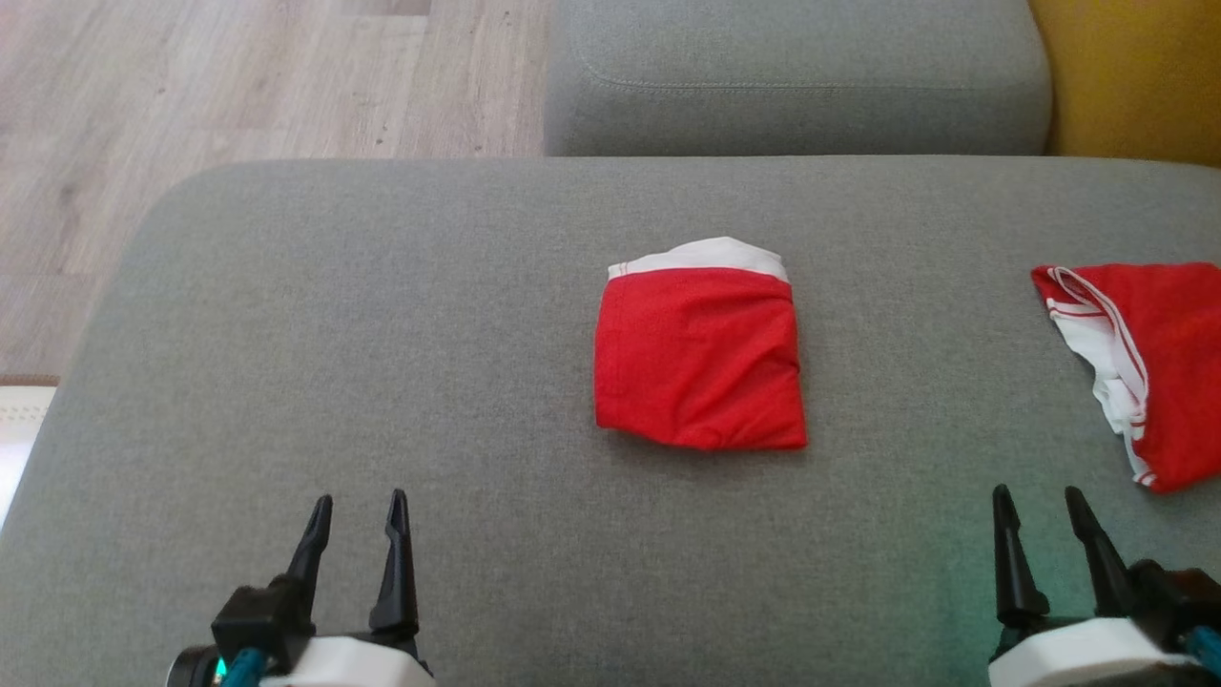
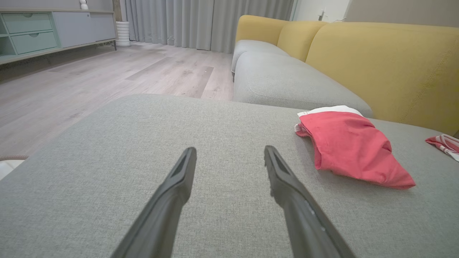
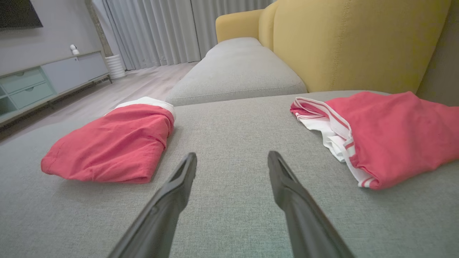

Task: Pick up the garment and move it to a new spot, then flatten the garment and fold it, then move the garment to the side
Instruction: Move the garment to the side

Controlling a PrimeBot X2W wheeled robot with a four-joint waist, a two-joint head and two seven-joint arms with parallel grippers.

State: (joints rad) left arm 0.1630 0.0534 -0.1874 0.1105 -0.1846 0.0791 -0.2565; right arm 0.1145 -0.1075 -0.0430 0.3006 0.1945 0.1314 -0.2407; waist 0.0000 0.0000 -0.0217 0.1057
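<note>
Two garments on cushion (image 1: 334,334): folded garment (image 1: 699,363), rumpled garment (image 1: 1159,363). Spread, empty: left pincer (image 1: 358,510), right pincer (image 1: 1042,504).

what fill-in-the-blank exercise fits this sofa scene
The folded garment is red with a ____ band at its far edge.
It lies on a ____ cushion.
The second garment lies to the robot's ____ of it.
The left end effector and right end effector both stand ____.
Missing: white; grey; right; open.
</note>
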